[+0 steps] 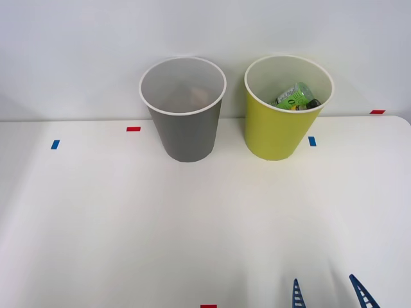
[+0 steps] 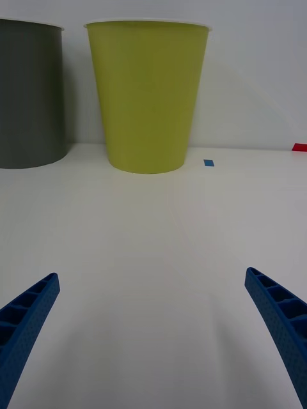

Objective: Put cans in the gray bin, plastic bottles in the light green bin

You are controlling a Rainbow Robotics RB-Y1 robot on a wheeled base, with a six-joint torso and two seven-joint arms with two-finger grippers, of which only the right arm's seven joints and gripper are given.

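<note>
The gray bin (image 1: 185, 122) stands at the back of the white table, and something pale brown lies dimly at its bottom. To its right stands the light green bin (image 1: 282, 125), holding a plastic bottle (image 1: 294, 96) with a green label and a black cap. Both bins also face the wrist camera: gray bin (image 2: 29, 96), light green bin (image 2: 148, 96). My right gripper (image 1: 329, 295) hovers open at the table's near edge, right of centre, far short of the bins. Its blue ribbed fingers (image 2: 281, 319) are spread wide with nothing between them.
Small tape marks dot the table: red (image 1: 133, 129) and blue (image 1: 55, 144) at the back left, blue (image 1: 312, 141) beside the light green bin, red (image 1: 377, 111) at the far right, red (image 1: 208, 306) at the front edge. A white wall rises behind the bins.
</note>
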